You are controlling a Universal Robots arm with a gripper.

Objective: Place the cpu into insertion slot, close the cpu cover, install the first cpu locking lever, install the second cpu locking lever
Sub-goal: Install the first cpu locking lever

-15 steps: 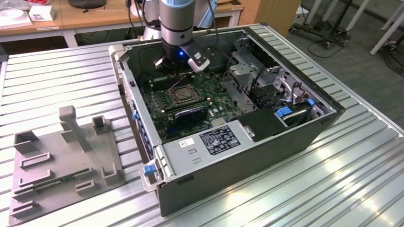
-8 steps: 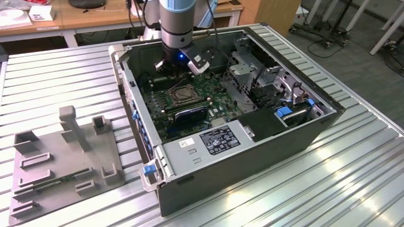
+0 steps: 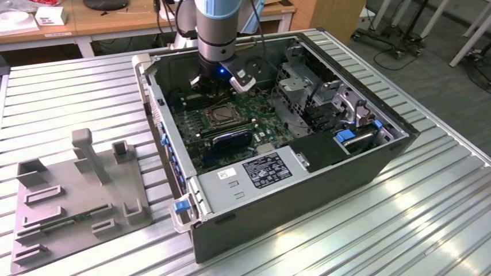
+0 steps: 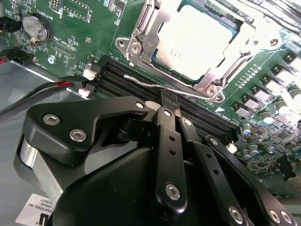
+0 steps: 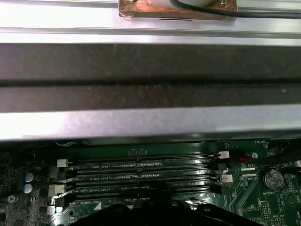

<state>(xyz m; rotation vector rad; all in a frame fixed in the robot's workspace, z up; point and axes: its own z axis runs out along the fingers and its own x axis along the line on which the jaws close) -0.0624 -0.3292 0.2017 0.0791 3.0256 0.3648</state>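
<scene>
The cpu (image 4: 195, 40) sits in the slot (image 3: 218, 115), and the cover (image 4: 151, 35) lies closed over its edges. Just beside it, the closed pincer (image 4: 168, 96) meets a thin lever (image 4: 141, 80) with its tips. I judge the lever should be pressed down evenly and guided under its hook, without slipping onto the memory slots (image 5: 141, 175).

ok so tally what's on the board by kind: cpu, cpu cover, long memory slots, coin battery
cpu: 1
cpu cover: 1
memory slots: 8
coin battery: 1
total: 11
</scene>
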